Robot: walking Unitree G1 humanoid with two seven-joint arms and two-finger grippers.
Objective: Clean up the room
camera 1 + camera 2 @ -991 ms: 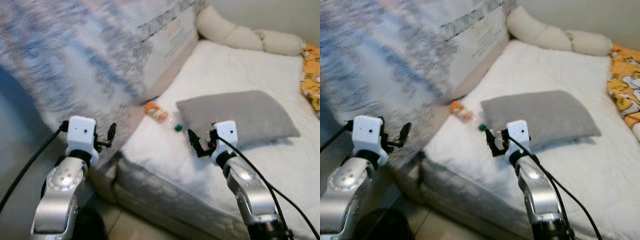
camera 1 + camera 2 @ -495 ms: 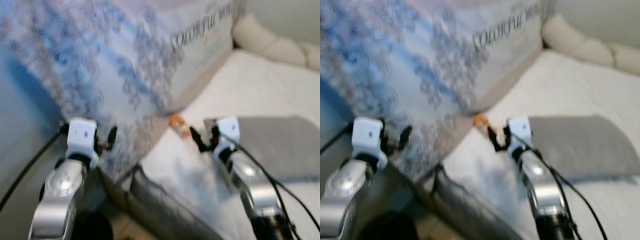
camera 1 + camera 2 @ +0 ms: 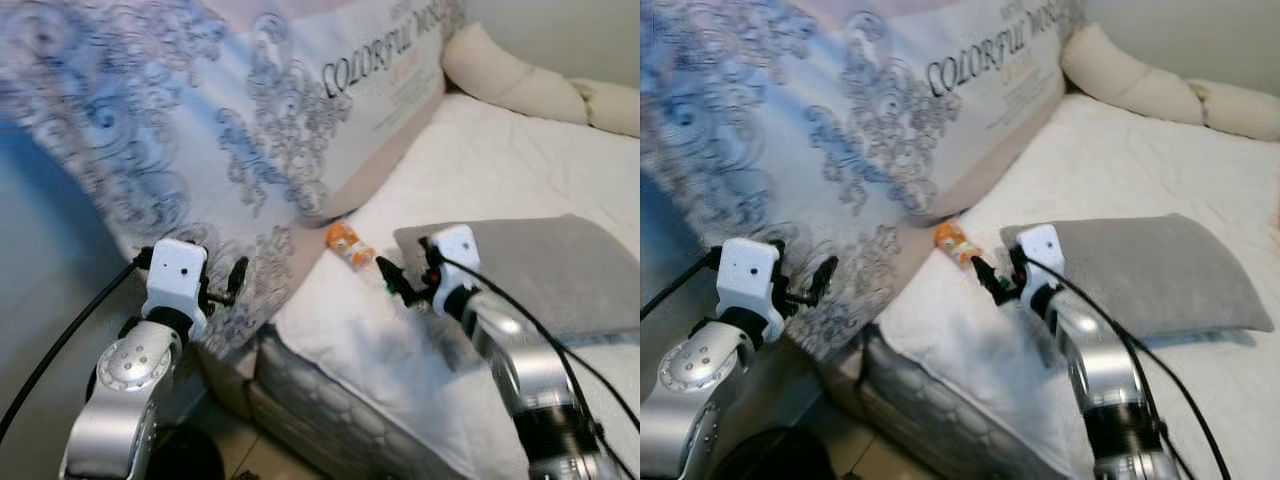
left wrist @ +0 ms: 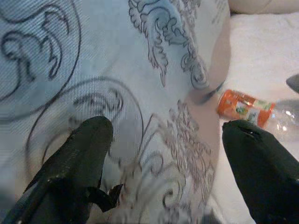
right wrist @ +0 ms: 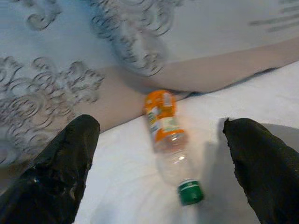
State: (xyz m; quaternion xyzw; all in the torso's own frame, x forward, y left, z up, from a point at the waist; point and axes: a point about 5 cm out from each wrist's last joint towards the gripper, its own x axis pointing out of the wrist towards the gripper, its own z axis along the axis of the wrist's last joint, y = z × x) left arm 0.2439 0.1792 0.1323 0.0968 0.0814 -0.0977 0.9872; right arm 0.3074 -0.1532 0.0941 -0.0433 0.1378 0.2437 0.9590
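Out at the left edge of the bed, the left gripper [image 3: 234, 276] is held up beside the big blue patterned pillow [image 3: 200, 110], its two black fingers spread well apart on nothing at all, with swirled fabric in the gap between them in its wrist view. That arm looks parked there, by my reading, simply out of the way while the other one works.

Moving across, that pillow slumps off the mattress corner and leans over the white bedding [image 3: 480, 150], its lower edge lying just beside the thing that matters: a clear plastic bottle [image 5: 169, 142] with an orange label and a green cap [image 5: 190, 192], flat on its side on the sheet. The orange end points toward the pillow, the capped end toward the robot.

Next over, the right gripper [image 3: 392, 279] reaches forward low over the sheet, aimed at the bottle. In its wrist view the fingers [image 5: 53, 172] stand wide apart with the bottle lying in the span between them, not yet touched. I'd call this the lining-up for a pick, since a stray bottle on a bed is plainly clutter.

Further right, a grey pillow [image 3: 560, 265] lies close to the capped end, and a cream bolster [image 3: 510, 75] sits at the far end of the bed. The tight spots are the blue pillow crowding one side and the grey one the other; a round bottle may also roll on soft bedding.
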